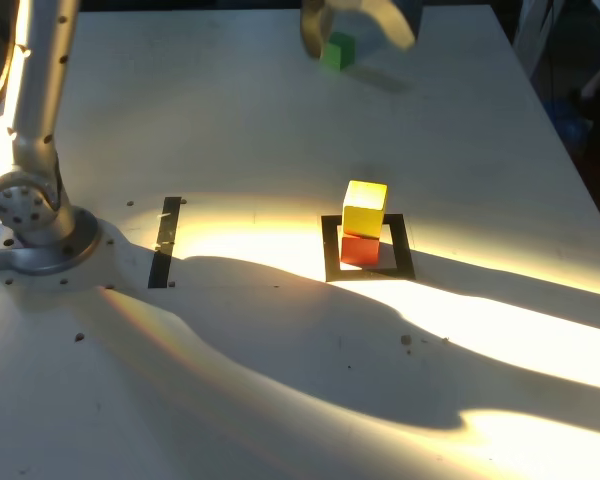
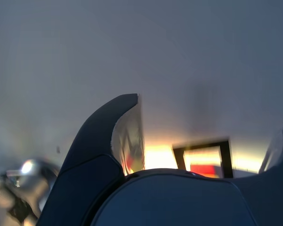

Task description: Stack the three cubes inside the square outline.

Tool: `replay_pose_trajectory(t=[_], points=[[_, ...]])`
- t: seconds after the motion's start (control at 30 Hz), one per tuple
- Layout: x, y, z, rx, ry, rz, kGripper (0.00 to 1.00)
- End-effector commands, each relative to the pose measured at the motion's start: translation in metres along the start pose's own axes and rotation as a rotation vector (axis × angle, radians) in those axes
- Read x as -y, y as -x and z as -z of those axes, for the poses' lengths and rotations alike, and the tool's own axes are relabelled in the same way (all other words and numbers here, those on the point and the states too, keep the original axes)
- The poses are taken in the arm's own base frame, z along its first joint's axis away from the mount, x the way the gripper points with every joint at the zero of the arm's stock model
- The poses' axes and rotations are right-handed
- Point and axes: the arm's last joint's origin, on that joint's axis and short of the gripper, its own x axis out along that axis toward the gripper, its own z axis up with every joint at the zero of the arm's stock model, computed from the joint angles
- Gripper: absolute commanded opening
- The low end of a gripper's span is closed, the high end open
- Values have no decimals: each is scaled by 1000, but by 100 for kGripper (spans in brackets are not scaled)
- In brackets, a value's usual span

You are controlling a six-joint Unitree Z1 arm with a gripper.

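Black tape forms the square outline a little right of centre in the exterior view, and it serves as the only holder on the white table: inside it sits the red cube, with the yellow cube stacked on top, turned slightly so its edges do not line up with the red one below. The green cube lies well apart from that stack, on the table at the top of the frame, just right of centre. Blurred there, the gripper hangs with its pale fingers spread wide, high above the table and not touching the green cube. A straight black tape strip lies at left centre, near the arm's round base at the left edge. Strong sunlight bands and long shadows cross the lower half of the table. The wrist view shows what the exterior view does not: the dark inner faces of the fingers up close, set far apart, and between them the outline seen low in the frame with a red patch inside it. That view shows neither the green cube nor the yellow one clearly.
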Motion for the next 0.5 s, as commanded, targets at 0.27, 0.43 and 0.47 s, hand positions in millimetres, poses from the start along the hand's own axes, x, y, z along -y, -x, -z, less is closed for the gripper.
replay_pose_trajectory(t=[0.27,0.43,0.47], points=[[-171,-59,95,-32,187,4,99],[-194,-100,103,-67,286,67,97],[-197,-106,102,-72,293,69,97]])
